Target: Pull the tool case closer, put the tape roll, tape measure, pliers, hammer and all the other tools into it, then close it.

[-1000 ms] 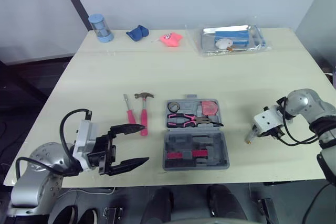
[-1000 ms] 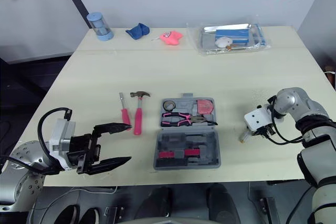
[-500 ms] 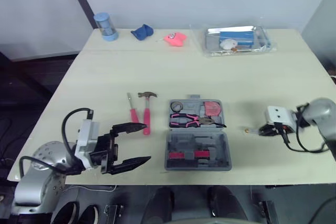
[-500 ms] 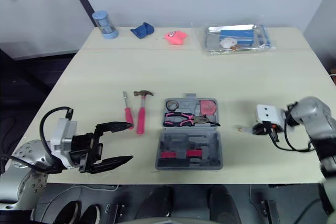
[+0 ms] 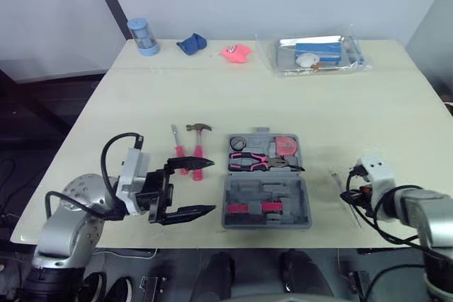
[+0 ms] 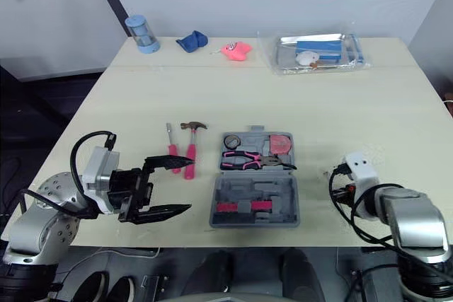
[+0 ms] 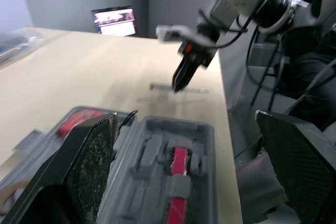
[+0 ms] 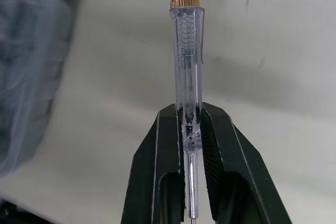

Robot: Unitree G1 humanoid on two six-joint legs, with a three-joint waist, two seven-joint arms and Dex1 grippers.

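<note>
- Right claw [image 8: 189,116]: closed on the tester [image 8: 187,51]. It pinches the clear barrel near the shaft end, and the brass cap points away from the fingers.
- Left claw [image 5: 212,186]: spread wide and holding nothing, just left of the case [image 5: 265,206] by the front edge of the table [image 5: 318,97].
- Tester, location: right of the case and apart from it, low over the table. I cannot tell whether it is lifted or touching.
- Tester, handling (my judgement):
  - It looks very light, a thin, stiff plastic tube.
  - The barrel is smooth and round, so it may swivel between the pads, and it could crack under a hard squeeze.
  - My hold sits toward the shaft, so the cap end may droop. If I regrip, I would take it nearer mid-barrel.
- Case: open and flat at mid-table. The pliers [image 5: 258,162], tape roll [image 5: 238,143] and tape measure [image 5: 285,146] sit in the far half, and the near half shows moulded slots.
- Outstanding: the hammer [image 5: 197,150] and screwdriver [image 5: 178,148] lie side by side on the table, left of the case.
  - I judge the hammer head-heavy, best held on the handle close to the head.
  - The screwdriver looks light and is best held by its pink handle.
</note>
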